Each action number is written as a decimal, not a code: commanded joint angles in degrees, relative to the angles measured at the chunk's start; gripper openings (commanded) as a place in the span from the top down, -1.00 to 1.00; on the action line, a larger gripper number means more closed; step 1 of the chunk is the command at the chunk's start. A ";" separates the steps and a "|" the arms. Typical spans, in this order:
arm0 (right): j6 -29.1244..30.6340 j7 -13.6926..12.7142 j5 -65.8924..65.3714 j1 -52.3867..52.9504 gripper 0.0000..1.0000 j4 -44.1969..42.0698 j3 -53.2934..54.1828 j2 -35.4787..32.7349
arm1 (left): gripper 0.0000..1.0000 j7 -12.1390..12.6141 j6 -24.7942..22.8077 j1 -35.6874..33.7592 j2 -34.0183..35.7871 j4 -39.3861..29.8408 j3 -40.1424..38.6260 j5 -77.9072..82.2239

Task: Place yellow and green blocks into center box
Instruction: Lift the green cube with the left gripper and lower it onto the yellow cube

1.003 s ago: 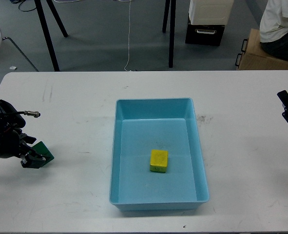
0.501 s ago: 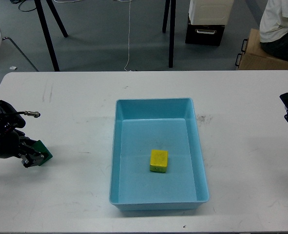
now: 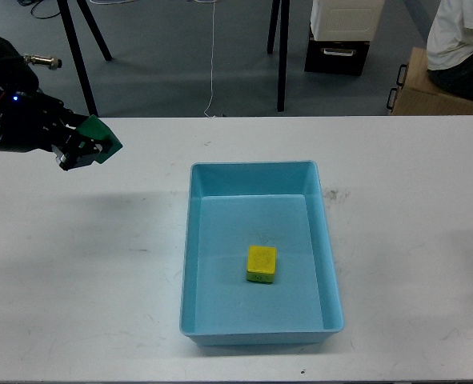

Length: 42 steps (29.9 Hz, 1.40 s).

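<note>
A yellow block [image 3: 261,263] lies inside the light blue box [image 3: 200,240] at the middle of the white table. My left gripper [image 3: 86,149] is raised at the upper left, left of the box, and is shut on a green block [image 3: 102,137], holding it well above the table. My right gripper is out of view.
The white table [image 3: 404,240] spreads around the box. Beyond its far edge stand black stand legs [image 3: 282,56], a black and white case [image 3: 338,40] and a seated person [image 3: 460,48] on the floor area.
My left gripper has lifted the green block off the table and moved up and to the right. My right gripper has left the view at the right edge.
</note>
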 commanded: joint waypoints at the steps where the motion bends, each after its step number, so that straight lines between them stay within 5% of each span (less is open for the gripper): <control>1: -0.31 0.00 0.00 0.26 -0.96 -0.94 0.16 0.17 | 0.53 0.00 0.01 -3.79 -3.99 -6.28 -0.08 -0.16; 16: -1.98 0.00 0.26 0.52 -0.96 -1.20 0.43 0.17 | 0.51 0.00 0.01 -3.54 -27.56 -4.10 8.27 4.40; 27: -1.98 0.00 1.76 0.87 -0.96 -1.20 0.34 0.17 | 0.42 0.00 0.01 4.90 -30.29 0.11 8.54 9.26; 42: -1.98 0.00 1.76 0.96 -0.96 -1.11 0.34 0.17 | 0.13 0.00 0.01 6.66 -34.42 4.95 8.01 9.26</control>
